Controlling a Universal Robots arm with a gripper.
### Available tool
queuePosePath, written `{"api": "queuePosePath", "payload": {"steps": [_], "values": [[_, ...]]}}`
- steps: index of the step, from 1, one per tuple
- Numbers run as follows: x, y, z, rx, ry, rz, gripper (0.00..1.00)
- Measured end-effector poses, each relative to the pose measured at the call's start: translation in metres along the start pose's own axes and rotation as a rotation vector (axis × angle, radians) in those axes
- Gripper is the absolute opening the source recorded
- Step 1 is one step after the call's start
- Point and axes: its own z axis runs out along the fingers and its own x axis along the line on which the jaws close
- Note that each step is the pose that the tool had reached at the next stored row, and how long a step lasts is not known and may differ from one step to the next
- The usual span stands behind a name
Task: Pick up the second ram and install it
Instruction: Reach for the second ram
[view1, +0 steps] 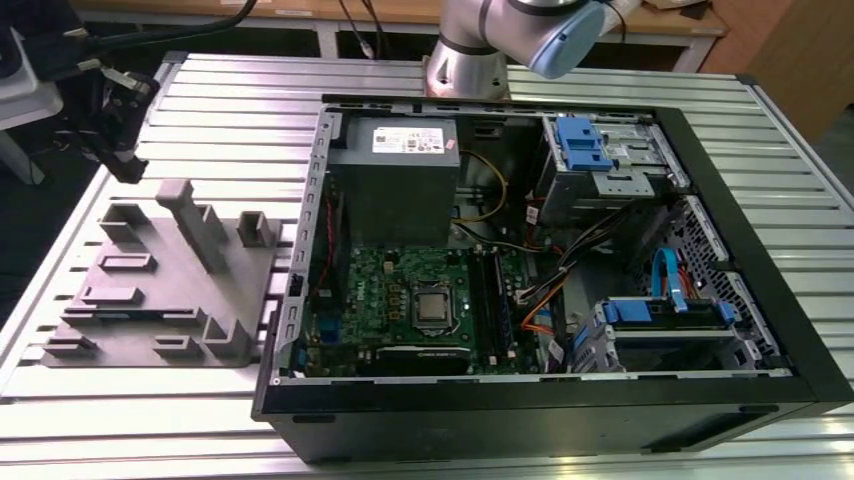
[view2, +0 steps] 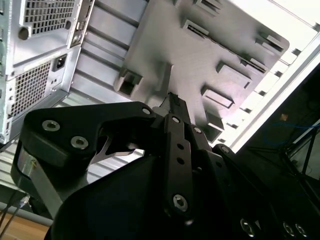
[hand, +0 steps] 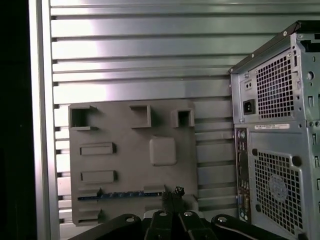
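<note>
The second ram (hand: 120, 195) is a thin dark stick with a blue-green edge. In the first wrist view it stands on edge in a slot of the grey fixture (hand: 125, 165). My gripper (hand: 171, 194) hovers above that fixture (view2: 200, 55), just past one end of the stick, with its fingers pressed together and nothing between them. In the second wrist view the gripper (view2: 173, 98) points down at the fixture. In the exterior view the gripper (view1: 128, 165) hangs over the far corner of the fixture (view1: 147, 290), at the exterior view's left.
An open computer case (view1: 534, 400) lies at the exterior view's right of the fixture, with the green motherboard (view1: 400, 300) and its black memory slot rails (view1: 487, 300) facing up. The case's rear panel (hand: 280, 125) stands close beside the fixture. Everything rests on a slatted metal table (view1: 240, 90).
</note>
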Motion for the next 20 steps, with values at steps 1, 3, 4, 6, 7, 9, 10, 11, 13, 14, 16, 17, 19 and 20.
{"api": "queuePosePath", "payload": {"steps": [1, 3, 4, 6, 7, 9, 10, 11, 13, 14, 16, 17, 19, 20], "values": [[0.0018, -0.0009, 0.0015, 0.0000, -0.0001, 0.000, 0.07], [0.0052, -0.0030, 0.0049, 0.0000, -0.0001, 0.000, 0.07], [0.0066, -0.0041, 0.0065, 0.0001, 0.0001, 0.000, 0.07], [0.0092, -0.0063, 0.0099, 0.0000, 0.0000, 0.000, 0.07], [0.0103, -0.0073, 0.0116, -0.0001, 0.0000, 0.000, 0.07], [0.0127, -0.0094, 0.0151, 0.0000, 0.0000, 0.000, 0.07], [0.0137, -0.0103, 0.0168, 0.0000, 0.0000, 0.000, 0.07], [0.0147, -0.0112, 0.0184, 0.0000, 0.0001, 0.000, 0.07], [0.0170, -0.0129, 0.0217, 0.0000, -0.0001, 0.000, 0.07], [0.0184, -0.0134, 0.0231, 0.0000, 0.0000, 0.000, 0.07], [0.0212, -0.0145, 0.0258, 0.0000, 0.0000, 0.000, 0.07], [0.0227, -0.0152, 0.0274, 0.0000, 0.0000, 0.000, 0.07], [0.0258, -0.0165, 0.0305, 0.0000, 0.0001, 0.000, 0.07], [0.0273, -0.0171, 0.0321, 0.0000, 0.0000, 0.000, 0.07]]}}
